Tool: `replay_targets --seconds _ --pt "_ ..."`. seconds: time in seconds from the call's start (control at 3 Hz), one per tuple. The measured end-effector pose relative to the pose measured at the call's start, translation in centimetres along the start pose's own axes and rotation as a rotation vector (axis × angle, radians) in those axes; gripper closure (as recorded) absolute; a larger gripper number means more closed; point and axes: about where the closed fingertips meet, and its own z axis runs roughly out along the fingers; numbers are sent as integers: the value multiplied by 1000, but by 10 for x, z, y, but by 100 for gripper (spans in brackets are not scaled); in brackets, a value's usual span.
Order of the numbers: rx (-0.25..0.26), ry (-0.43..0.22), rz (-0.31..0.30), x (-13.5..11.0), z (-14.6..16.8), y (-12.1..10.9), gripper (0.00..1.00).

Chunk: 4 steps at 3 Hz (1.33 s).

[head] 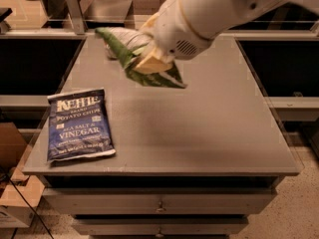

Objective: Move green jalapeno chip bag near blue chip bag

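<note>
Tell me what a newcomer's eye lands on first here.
First the big white robot arm reaching in from the upper right, its gripper shut on a light-green crinkly chip bag held over the far middle of the grey tabletop. Next comes the flat dark-blue Kettle chip bag, lying at the front left corner, well apart from the green one.

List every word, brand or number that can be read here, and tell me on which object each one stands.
"KETTLE": on the blue chip bag, top.
"POTATO CHIPS": same bag, beneath the brand.
"SEA SALT &" and "VINEGAR": same bag, middle.
Smaller print on this bag: too small to read.
The green jalapeno chip bag, held above the table by the gripper: no readable text.
</note>
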Motion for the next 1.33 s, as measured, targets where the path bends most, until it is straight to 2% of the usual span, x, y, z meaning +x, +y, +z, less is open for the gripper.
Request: replay_targets --seconds 0.33,0.67,1.0,1.33 --pt "-64 -79 -17 -27 46 22 83" --pt "-119 -115 11 -32 87 39 60" --pt "-143 -120 52 -27 117 49 36" --pt "-140 -120 48 -29 115 50 14"
